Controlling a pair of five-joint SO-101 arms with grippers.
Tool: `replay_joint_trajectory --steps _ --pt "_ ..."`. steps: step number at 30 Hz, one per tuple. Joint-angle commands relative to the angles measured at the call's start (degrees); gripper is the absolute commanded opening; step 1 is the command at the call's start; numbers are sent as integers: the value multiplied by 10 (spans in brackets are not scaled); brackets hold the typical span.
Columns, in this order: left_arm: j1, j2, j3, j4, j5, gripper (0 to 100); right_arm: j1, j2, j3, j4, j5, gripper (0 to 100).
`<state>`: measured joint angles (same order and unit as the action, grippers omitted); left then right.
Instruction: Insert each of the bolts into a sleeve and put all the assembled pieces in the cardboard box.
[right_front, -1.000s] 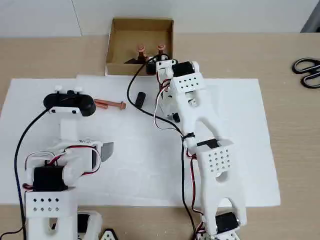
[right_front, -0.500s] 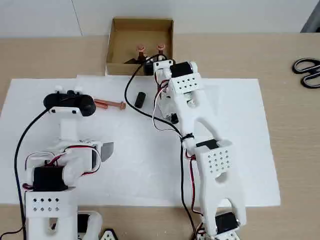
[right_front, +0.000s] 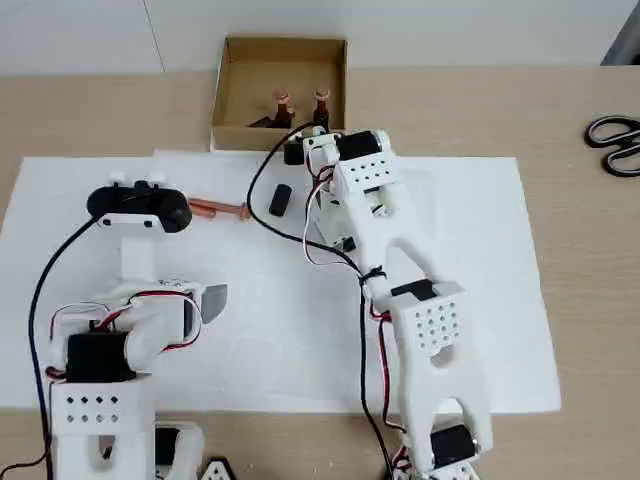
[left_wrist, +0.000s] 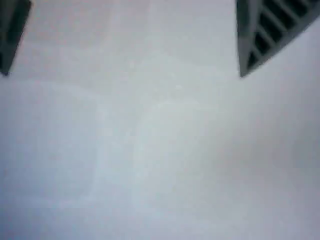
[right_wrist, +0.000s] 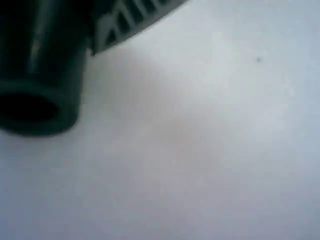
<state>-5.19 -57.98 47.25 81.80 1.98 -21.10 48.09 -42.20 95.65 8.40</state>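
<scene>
I've got the white sheet (right_front: 470, 300) spread in front of the cardboard box (right_front: 232, 90), and two assembled pieces (right_front: 282, 100) stand upright inside the box, so part of the job reads as done. My right gripper (right_front: 298, 150) hangs over the sheet, well in front of the box, clamped on a black sleeve (right_wrist: 40, 75) with its open bore facing the wrist camera. I take that as presenting it for a bolt. My left gripper (left_wrist: 135, 40) is spread wide over bare sheet with nothing in it, well out from the box's front-left corner. A spare sleeve (right_front: 280, 198) lies a little in front of the box, and the copper bolts (right_front: 218, 209) lie to the left of it — close to the left arm's head, well apart from the held sleeve. I reckon the left gripper wants a bolt next.
</scene>
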Motion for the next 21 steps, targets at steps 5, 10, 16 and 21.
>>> replay_joint_trajectory --steps 5,10,16,21 --pt "-5 -7 -7 -6 -4 276 -1 -2 2 7 6 53" --pt "-5 -7 -7 -6 -4 276 0 -5 2 8 7 77" --pt "-5 -7 -7 -6 -4 276 -2 -7 2 10 7 140" --pt "-5 -7 -7 -6 -4 276 -3 -8 -2 9 18 140"
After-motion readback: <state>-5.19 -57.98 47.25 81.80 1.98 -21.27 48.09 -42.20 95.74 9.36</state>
